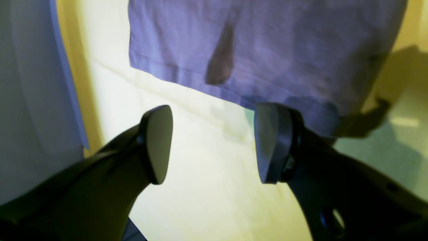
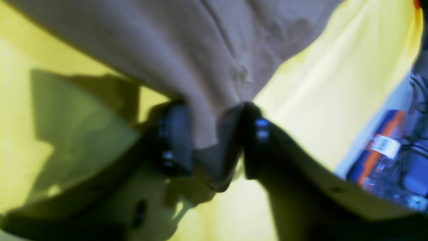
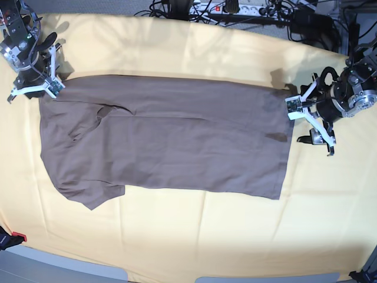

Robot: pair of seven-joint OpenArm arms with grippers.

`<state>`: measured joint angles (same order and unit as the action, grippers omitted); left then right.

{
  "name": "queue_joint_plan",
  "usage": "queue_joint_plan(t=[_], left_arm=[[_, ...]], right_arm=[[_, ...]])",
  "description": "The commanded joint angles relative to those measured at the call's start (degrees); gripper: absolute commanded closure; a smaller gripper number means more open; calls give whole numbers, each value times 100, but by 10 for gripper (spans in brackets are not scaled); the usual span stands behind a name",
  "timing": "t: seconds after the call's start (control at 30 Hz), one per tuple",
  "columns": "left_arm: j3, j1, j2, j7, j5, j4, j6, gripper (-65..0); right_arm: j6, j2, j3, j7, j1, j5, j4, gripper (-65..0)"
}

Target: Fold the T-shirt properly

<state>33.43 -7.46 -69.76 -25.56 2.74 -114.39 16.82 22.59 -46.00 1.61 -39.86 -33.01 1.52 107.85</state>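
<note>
T-shirt, plain taupe soft fabric, lies spread flat, folded lengthwise, on the pale yellow table cloth. Right gripper pinches a corner of it at the far left edge. Left gripper hovers with jaws wide apart, empty, beside the hem.

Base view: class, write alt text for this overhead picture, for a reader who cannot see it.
A taupe T-shirt lies spread sideways on a yellow table cloth, already folded lengthwise. The right hand is at its upper left corner with fabric between its fingers, while the left hand, open and empty, sits beside the shirt's hem edge. Cables run along the table's far edge.
</note>
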Motion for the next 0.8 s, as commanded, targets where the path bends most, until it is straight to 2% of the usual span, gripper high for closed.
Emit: queue_joint_plan(t=[0.0, 0.07, 0.1, 0.27, 0.33, 0.4, 0.43, 0.5, 0.57, 0.67, 0.77], left_arm=[[-55, -83, -98, 22, -31, -61, -68, -388], [-55, -81, -87, 66, -44, -63, 63, -380], [-55, -81, -90, 70, -87, -61, 262, -362], [-55, -81, -87, 105, -398, -61, 1491, -196], [-55, -81, -90, 157, -446, -61, 1801, -179], [-55, -83, -92, 155, -640, -61, 2253, -180], [-55, -81, -90, 155, -664, -61, 2318, -196], [-55, -81, -92, 151, -623, -61, 2318, -269], [-55, -81, -92, 151, -570, -59, 2318, -340], [-55, -81, -87, 153, -560, -52, 2318, -347], [-55, -81, -87, 186, -372, 63, 2318, -347]], right_arm=[[66, -85, -20, -133, -33, 22, -13, -135], [33, -85, -20, -133, -33, 17, -4, -20], [-4, -85, -20, -133, -33, 17, 9, 0], [-181, -85, -20, -133, -33, -4, 9, 0], [-181, -85, -20, -133, -33, 0, 9, 0], [-181, -85, -20, -136, -33, 0, 9, 0], [-181, -85, -20, -136, -33, 0, 9, 0], [-181, -85, -20, -138, -33, 0, 9, 0], [-184, -85, -20, -138, -33, 0, 9, -39], [-323, -83, -20, -140, -33, 2, 9, -119], [-518, -83, -20, -179, -33, 2, 9, -160]])
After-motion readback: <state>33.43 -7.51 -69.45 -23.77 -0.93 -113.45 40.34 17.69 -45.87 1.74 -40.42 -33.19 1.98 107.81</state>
